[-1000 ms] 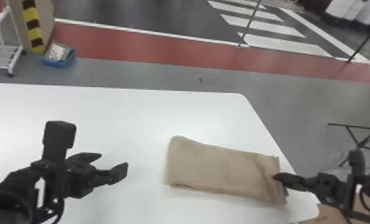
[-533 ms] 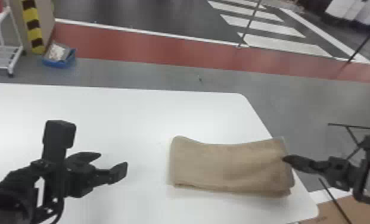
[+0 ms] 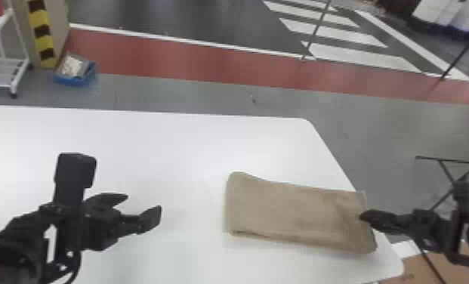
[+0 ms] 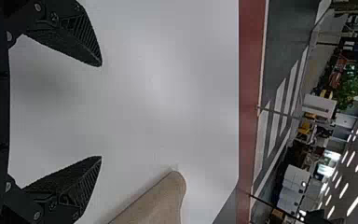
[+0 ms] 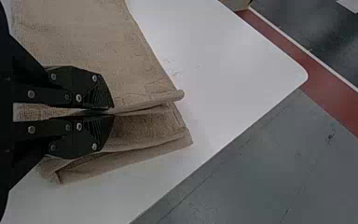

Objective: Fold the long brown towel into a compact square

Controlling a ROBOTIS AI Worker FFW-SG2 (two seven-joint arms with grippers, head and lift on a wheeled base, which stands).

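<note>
Nearest, the left gripper (image 3: 142, 202) is hanging over the white table (image 3: 169, 151), to the left of the brown towel (image 3: 293, 215), its fingers spreading wide with nothing between them. The right gripper (image 3: 363, 216) is pinching the towel at its right end; in the right wrist view its two fingers are pressing together on a strip of cloth, covering part of the fold. Below the table's near right corner, a cardboard piece (image 3: 426, 266) is bearing a mark too small to read. The towel is lying as a long folded band near the table's right edge, its left end rounding over in a smooth fold and its layers showing along the near side. Beside the fingers, the cloth is bunching into stacked folds, with darker brown showing between them. Off the right side, a black metal frame (image 3: 448, 158) is standing behind the right arm. On the grey floor beyond the table, a blue tray (image 3: 74, 80) is holding a bagged item, close to a white wheeled rack (image 3: 3, 70) and a yellow-and-black striped panel edge (image 3: 40, 34). Farther off, a red floor band (image 3: 207, 62) is running across, with a white-striped crosswalk (image 3: 361, 56) lying beyond.
</note>
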